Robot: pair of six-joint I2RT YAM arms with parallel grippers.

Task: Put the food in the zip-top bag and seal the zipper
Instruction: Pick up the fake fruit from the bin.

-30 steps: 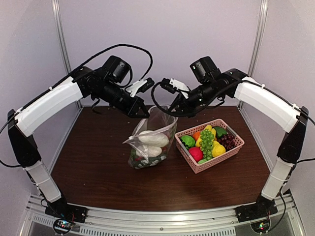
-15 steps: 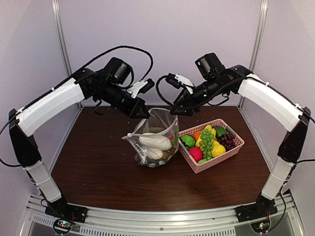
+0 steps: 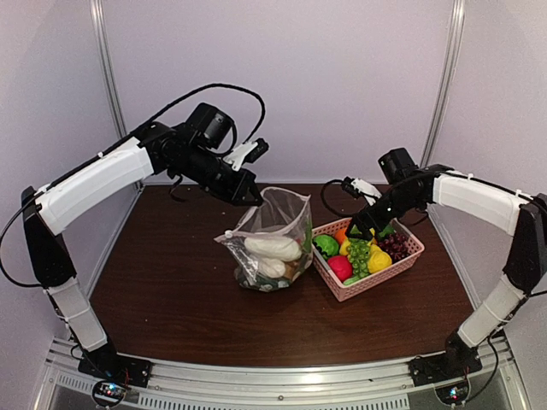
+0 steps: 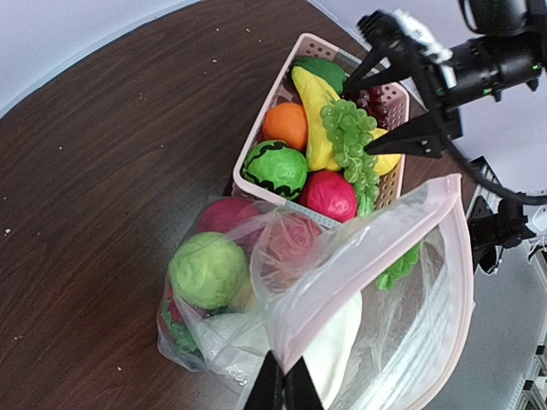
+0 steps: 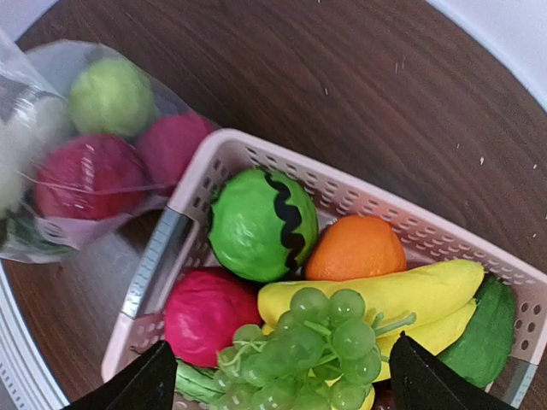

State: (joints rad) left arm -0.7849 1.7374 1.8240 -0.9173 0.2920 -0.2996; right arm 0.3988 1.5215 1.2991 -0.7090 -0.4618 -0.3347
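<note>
Clear zip-top bag (image 3: 272, 243) upright, long axis vertical, mouth up, pinched by left gripper (image 3: 253, 199).

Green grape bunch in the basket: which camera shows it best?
Right wrist: the green grape bunch fills the lower centre, single grapes distinct, lying over the banana. Left wrist shows it whole but smaller. Top external gives only a small green patch.

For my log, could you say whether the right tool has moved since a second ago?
Yes: the right tool left the bag mouth and dropped rightward over the basket.
</note>
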